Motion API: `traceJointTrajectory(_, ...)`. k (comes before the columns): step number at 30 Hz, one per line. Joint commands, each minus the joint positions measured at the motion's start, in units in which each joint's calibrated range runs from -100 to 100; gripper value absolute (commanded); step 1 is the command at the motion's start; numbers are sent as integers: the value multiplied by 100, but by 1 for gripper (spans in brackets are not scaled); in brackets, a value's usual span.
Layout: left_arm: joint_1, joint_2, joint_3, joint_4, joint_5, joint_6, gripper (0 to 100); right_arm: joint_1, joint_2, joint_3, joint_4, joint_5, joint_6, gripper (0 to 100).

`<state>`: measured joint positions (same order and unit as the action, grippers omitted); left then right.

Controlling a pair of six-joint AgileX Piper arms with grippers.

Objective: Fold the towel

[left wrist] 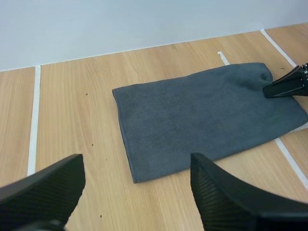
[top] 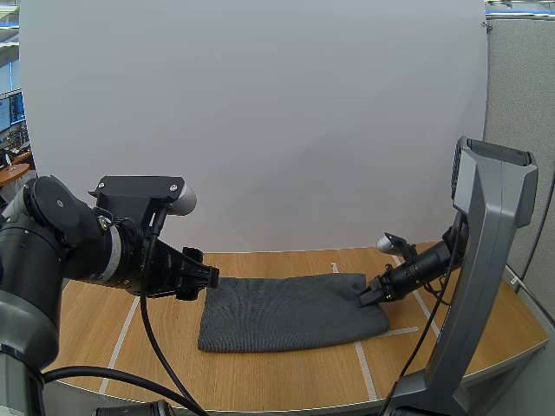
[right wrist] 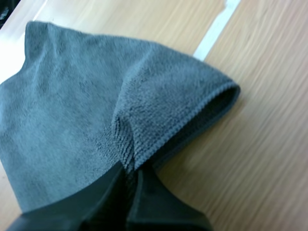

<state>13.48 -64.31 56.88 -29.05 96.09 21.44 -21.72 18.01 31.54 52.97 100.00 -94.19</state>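
One end of the long dark grey terry towel [top: 290, 310] is pinched by the right gripper [top: 366, 299]; the opposite end is found nearest the left gripper [top: 208, 277], held open

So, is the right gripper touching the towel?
Touching. In the right wrist view the right gripper has its jaws pinched on a raised fold of the towel.

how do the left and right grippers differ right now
The left gripper has its fingers apart, holding nothing; the right gripper has them shut on an edge of the towel. The left gripper hovers above the table near the towel's left end; the right gripper sits low at its right end, with the cloth puckered at its tips. Both are black and point toward the towel.
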Motion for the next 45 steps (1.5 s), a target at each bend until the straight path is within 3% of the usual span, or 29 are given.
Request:
traceJointTrajectory(1, 8, -20, 23, 93, -98, 69, 100, 66, -427, 67, 32, 0, 208, 0)
traceJointTrajectory(13, 8, -334, 10, 134, 391, -396, 100, 667, -1662, 316, 159, 0, 431, 0)
traceJointTrajectory(27, 8, -1447, -46, 941, 391, -531, 100, 1719, -1918, 316, 508, 0, 1056, 0)
traceJointTrajectory(35, 8, -1502, -46, 1470, 391, -774, 100, 2071, -1968, 316, 608, 0, 1230, 0)
traceJointTrajectory(45, 8, -1502, -46, 1520, 391, -811, 100, 2569, -1968, 316, 636, 0, 1253, 0)
